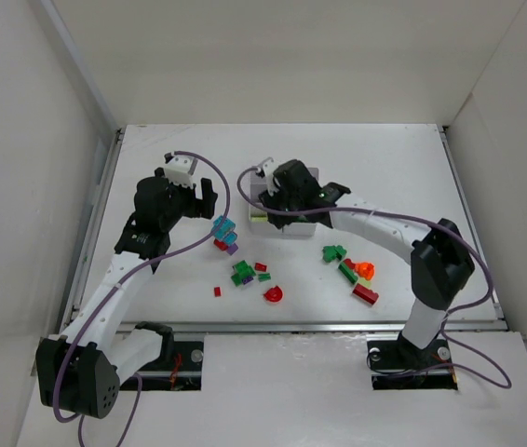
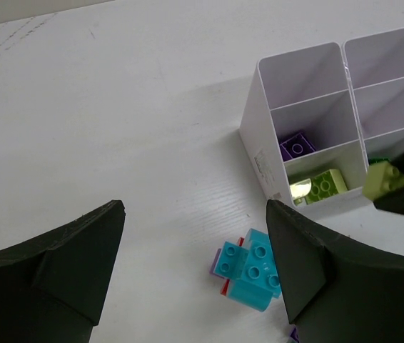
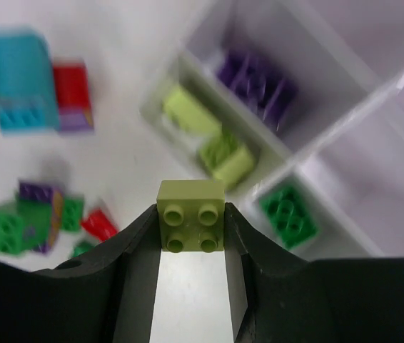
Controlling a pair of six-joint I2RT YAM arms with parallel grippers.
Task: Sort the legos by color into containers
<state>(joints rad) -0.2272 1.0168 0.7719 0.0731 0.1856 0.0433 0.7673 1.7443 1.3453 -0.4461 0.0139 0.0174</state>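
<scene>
Surface (image 1: 385,168): white, and it carries the tray and the scattered bricks.
Right arm (image 1: 375,223): reaches in over the tray and is much the nearer of the two arms to it.
Left arm (image 1: 152,219): hangs above the cyan cluster, apart from the tray.
Tray (image 2: 259,136): white with six compartments. On the side facing the left wrist, the near corner cell holds two yellow-green pieces (image 2: 323,184). The cell behind it holds a purple brick (image 2: 296,146), and the cell beside it holds a green brick (image 3: 288,214).
Loose bricks: the cyan cluster (image 2: 252,268) lies just outside the tray. A green group (image 1: 242,273) sits mid-surface, and red and orange pieces (image 1: 364,282) lie further right.
Left jaws: spread wide, with nothing between them.
Right jaws: pinching a yellow-green brick (image 3: 190,214) by two opposite sides, held above the tray's near edge.
Held brick, orientation: square, two studs by two, so it has no long axis. The studs are turned back toward the wrist camera.
Deciding relation: the matching yellow-green cell lies just ahead of the right jaws, with the green cell touching it on one side. I judge the release needs a short advance past the shared wall so the brick does not fall into the green cell.
</scene>
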